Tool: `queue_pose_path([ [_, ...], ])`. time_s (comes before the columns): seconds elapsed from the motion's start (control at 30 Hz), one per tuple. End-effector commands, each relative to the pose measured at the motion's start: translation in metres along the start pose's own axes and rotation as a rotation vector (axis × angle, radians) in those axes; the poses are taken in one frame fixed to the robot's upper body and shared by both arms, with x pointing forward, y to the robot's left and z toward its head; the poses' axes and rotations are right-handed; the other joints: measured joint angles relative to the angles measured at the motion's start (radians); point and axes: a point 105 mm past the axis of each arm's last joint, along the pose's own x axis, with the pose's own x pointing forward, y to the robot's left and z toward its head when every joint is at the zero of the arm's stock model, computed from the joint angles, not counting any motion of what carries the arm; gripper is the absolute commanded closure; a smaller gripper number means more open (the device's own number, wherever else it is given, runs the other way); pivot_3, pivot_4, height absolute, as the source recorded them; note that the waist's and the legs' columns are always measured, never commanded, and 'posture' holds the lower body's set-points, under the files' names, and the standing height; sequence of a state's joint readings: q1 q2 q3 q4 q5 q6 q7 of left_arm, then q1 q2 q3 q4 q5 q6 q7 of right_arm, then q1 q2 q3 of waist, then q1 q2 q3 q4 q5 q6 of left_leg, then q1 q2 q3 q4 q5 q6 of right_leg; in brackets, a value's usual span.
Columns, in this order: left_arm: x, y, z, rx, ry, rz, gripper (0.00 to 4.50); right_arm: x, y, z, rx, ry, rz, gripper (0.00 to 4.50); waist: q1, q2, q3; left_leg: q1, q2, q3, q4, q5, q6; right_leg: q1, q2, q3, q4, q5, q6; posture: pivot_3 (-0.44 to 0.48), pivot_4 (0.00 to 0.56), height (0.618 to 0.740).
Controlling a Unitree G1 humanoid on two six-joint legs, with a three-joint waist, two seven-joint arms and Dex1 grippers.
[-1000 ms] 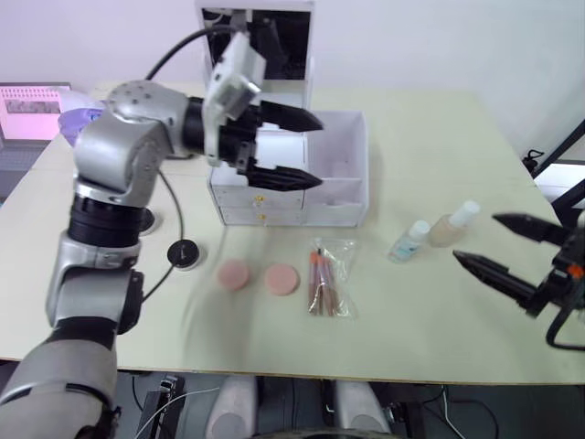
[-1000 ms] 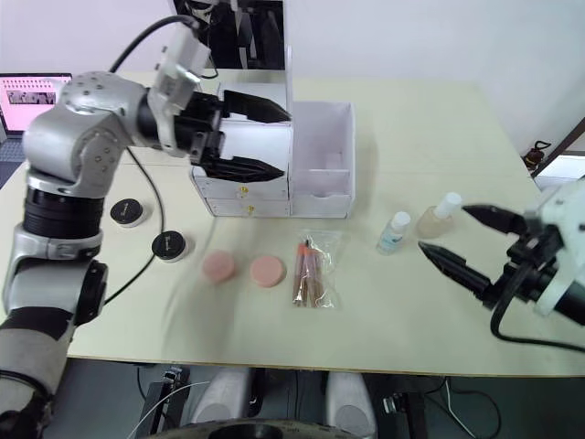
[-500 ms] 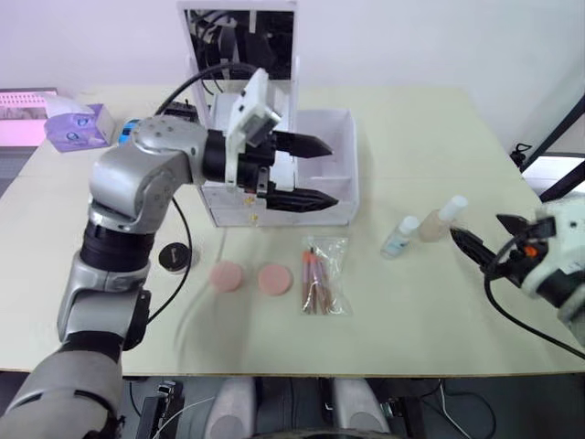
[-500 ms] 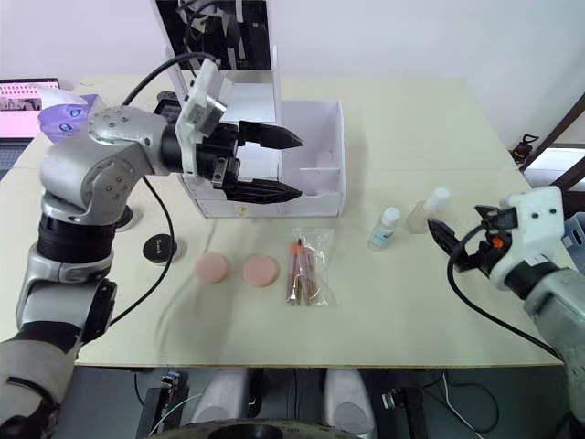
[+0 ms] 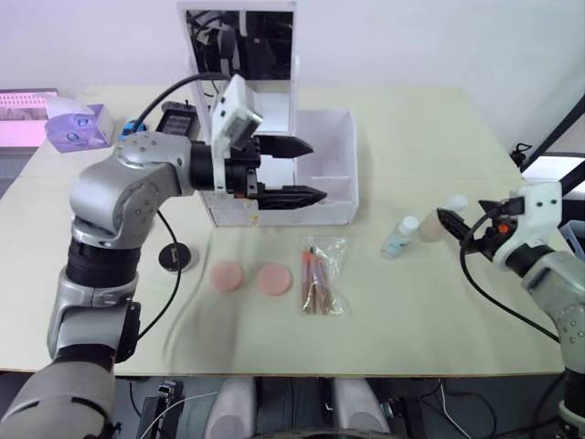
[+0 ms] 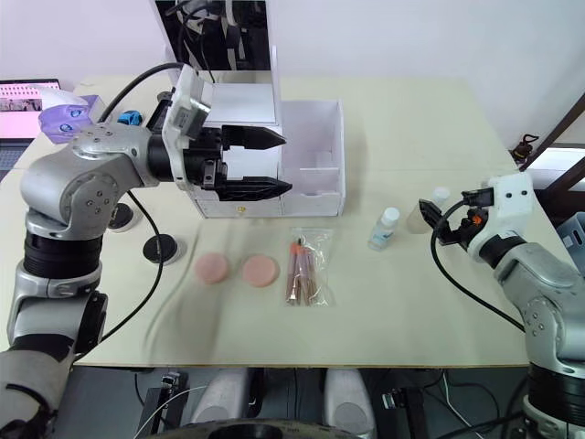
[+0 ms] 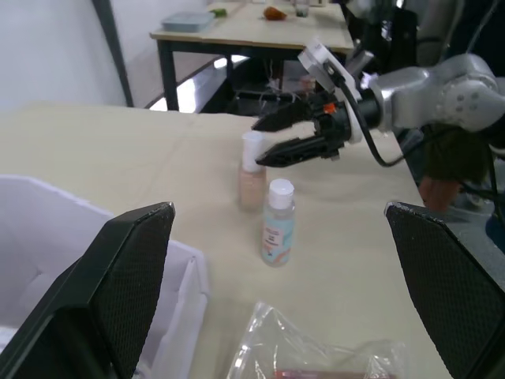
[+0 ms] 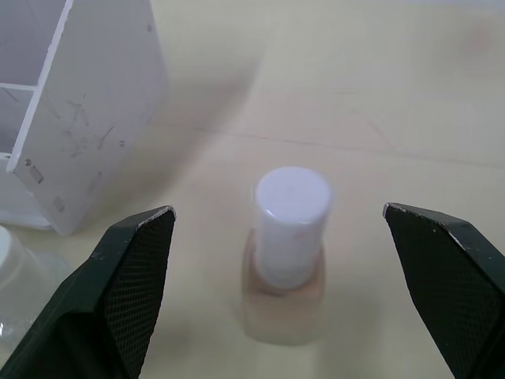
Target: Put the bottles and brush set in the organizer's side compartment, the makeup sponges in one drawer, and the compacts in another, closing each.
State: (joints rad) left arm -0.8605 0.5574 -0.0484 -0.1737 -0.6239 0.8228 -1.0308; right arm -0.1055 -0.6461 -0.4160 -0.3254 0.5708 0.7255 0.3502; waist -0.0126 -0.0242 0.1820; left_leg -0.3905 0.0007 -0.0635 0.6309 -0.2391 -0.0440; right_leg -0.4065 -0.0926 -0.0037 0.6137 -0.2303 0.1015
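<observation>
The white organizer [image 5: 239, 208] stands mid-table with its mirror lid [image 5: 242, 55] upright and the side compartment [image 5: 350, 137] open-topped. My left gripper [image 5: 315, 170] hovers open and empty over the drawer part. The beige bottle [image 8: 286, 260] stands between the open fingers of my right gripper [image 6: 437, 221], untouched. Left of it stands the teal-label bottle [image 5: 399, 238]. The brush set [image 5: 320, 285] lies in front of the organizer, with two pink makeup sponges [image 5: 227, 276] [image 5: 272, 279] to its left. One compact [image 5: 172, 257] lies further left; another [image 6: 119, 218] is partly behind my left arm.
A purple tissue box [image 5: 80, 123] and a pink item [image 5: 23, 105] sit at the table's far left corner. A black cable [image 5: 169, 293] hangs from my left arm over the table near the compact.
My right gripper has swung in from the right and now straddles the beige bottle's cap. My left gripper drew back slightly over the organizer. The camera also shifted.
</observation>
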Motion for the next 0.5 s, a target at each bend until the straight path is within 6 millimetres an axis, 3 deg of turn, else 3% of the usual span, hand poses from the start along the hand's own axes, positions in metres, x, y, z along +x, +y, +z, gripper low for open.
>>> queue_pose_path([
  [0.03, -0.007, -0.001, 0.009, 0.025, -0.033, 0.020, 0.00, 0.003, 0.003, 0.009, -0.033, -0.040, 0.010, 0.85, 0.001, 0.000, 0.000, 0.000, 0.000, 0.000, 0.000, 0.000, 0.000, 0.000, 0.000, 0.000, 0.000, 0.000, 0.000, 0.000, 0.150, 0.740],
  [0.1, -0.006, 0.000, 0.009, 0.022, -0.037, 0.025, 0.00, 0.004, 0.002, 0.008, -0.061, -0.029, 0.016, 1.80, 0.001, 0.000, 0.000, 0.000, 0.000, 0.000, 0.000, 0.000, 0.000, 0.000, 0.000, 0.000, 0.000, 0.000, 0.000, 0.000, 0.150, 0.740],
  [0.5, -0.006, 0.012, 0.005, 0.026, -0.032, 0.081, 0.00, 0.008, -0.005, -0.002, -0.080, -0.031, -0.016, 1.80, 0.000, 0.000, 0.000, 0.000, 0.000, 0.000, 0.000, 0.000, 0.000, 0.000, 0.000, 0.000, 0.000, 0.000, 0.000, 0.000, 0.150, 0.740],
])
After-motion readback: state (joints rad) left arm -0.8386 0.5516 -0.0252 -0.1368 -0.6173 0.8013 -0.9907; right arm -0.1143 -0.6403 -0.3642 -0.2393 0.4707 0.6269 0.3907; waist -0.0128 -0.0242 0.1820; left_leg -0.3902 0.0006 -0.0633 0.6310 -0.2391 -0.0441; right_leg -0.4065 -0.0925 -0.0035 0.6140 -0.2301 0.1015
